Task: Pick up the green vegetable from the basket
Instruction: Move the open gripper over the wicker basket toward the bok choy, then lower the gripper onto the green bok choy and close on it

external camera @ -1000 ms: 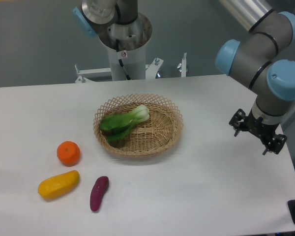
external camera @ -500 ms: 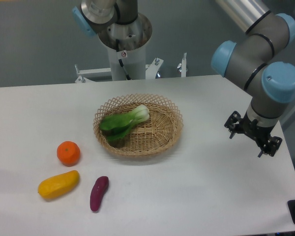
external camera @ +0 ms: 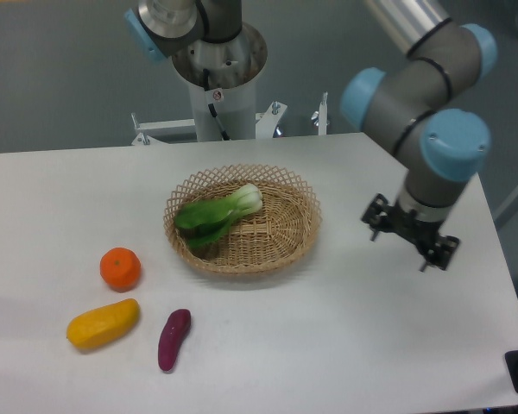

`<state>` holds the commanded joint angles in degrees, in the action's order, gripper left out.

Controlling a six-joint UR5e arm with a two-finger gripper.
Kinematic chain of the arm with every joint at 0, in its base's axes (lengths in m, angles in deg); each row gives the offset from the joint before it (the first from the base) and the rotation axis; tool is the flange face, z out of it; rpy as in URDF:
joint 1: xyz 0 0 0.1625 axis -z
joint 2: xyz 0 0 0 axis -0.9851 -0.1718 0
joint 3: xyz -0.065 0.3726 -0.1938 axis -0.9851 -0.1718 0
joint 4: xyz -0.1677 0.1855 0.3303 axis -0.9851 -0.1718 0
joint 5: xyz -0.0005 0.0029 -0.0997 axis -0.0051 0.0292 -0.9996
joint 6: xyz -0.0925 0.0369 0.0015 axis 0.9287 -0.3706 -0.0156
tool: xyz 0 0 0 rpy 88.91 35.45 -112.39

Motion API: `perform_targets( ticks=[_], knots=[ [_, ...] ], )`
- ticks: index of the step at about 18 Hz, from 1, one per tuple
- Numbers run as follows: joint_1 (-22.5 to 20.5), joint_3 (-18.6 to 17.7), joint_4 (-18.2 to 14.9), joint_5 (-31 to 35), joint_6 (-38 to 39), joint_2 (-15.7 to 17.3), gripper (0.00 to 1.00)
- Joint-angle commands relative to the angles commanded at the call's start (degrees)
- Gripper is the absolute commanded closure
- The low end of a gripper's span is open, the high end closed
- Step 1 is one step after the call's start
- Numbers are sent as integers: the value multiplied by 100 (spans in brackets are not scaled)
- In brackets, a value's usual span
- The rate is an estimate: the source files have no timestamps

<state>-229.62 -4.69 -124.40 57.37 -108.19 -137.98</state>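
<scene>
A bok choy [external camera: 217, 215] lies in the left half of a wicker basket [external camera: 299, 226] at the table's centre. The gripper [external camera: 409, 242] hovers well right of it, holding nothing; its jaw spacing is unclear.

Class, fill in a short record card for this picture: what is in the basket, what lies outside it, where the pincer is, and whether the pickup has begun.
In basket: bok choy, lying in the left half of the wicker basket, stalk end pointing up-right
Outside basket: orange, yellow fruit, purple sweet potato, all on the table to the lower left
Pincer: pincer above the table, right of the basket, holding nothing
Pickup begun: no, bok choy untouched
</scene>
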Motion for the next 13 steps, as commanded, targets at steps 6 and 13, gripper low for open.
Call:
perform_targets(
  ticks=[6, 13],
  knots=[
    [501, -1319, 694, 0, -9, 651, 0],
    [1213, -1820, 686, -26, -18, 731, 0]
  ],
)
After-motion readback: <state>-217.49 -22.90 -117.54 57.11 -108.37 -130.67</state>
